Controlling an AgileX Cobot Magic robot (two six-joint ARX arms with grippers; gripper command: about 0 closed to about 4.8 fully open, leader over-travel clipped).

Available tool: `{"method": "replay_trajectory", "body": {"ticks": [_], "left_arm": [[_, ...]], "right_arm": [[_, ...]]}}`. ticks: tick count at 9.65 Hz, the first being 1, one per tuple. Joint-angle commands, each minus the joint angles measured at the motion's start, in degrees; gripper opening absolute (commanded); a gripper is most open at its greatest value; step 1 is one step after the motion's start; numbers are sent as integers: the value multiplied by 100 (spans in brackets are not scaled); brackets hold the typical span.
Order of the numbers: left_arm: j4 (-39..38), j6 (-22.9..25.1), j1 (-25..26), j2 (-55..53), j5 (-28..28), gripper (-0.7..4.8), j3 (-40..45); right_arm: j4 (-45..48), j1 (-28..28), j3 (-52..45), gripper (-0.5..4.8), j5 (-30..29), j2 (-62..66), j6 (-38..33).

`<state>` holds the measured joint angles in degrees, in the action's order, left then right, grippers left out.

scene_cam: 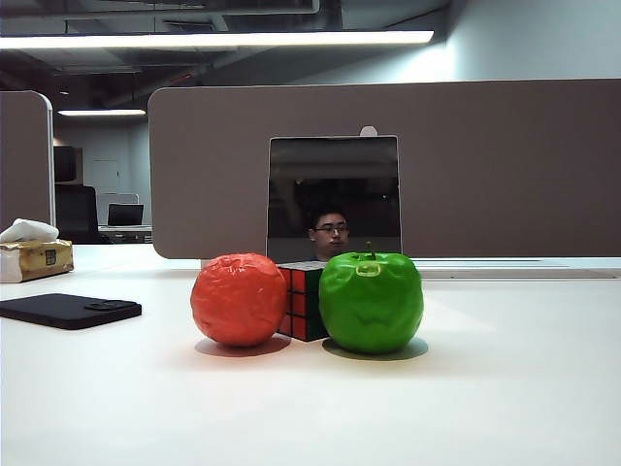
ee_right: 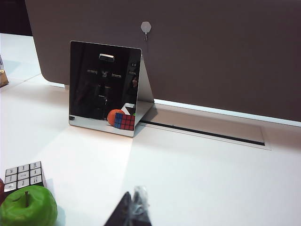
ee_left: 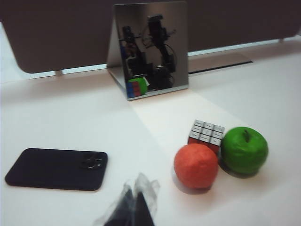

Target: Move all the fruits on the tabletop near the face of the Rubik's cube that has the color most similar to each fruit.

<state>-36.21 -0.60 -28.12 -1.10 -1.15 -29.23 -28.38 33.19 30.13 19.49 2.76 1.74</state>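
Crinkly orange ball (scene_cam: 239,299), glossy green apple (scene_cam: 371,302), both fingers blurred, left gripper (ee_left: 133,207), right gripper (ee_right: 134,209).

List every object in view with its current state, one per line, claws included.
Orange-red ball: on the table, touching the cube's red face.
Green apple: upright, against the cube.
Rubik's cube: between both fruits.
Phone: flat, camera side up.
Mirror: standing, propped.
Left claw: empty, closed.
Right claw: empty, closed.
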Motion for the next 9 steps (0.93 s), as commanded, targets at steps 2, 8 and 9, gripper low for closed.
{"method": "replay_trajectory", "body": {"ticks": [2, 8, 9], "left_arm": [[684, -481, -2, 87, -245, -5, 485], [2365, -476, -2, 87, -271, -5, 1504], [2579, -476, -2, 87, -273, -5, 1718]], "right_arm": [[1794, -22, -1128, -1, 9, 9, 299], [3921, -273, -2555, -1, -310, 11, 299], [4079, -284, -2769, -1, -315, 11, 284]]}}
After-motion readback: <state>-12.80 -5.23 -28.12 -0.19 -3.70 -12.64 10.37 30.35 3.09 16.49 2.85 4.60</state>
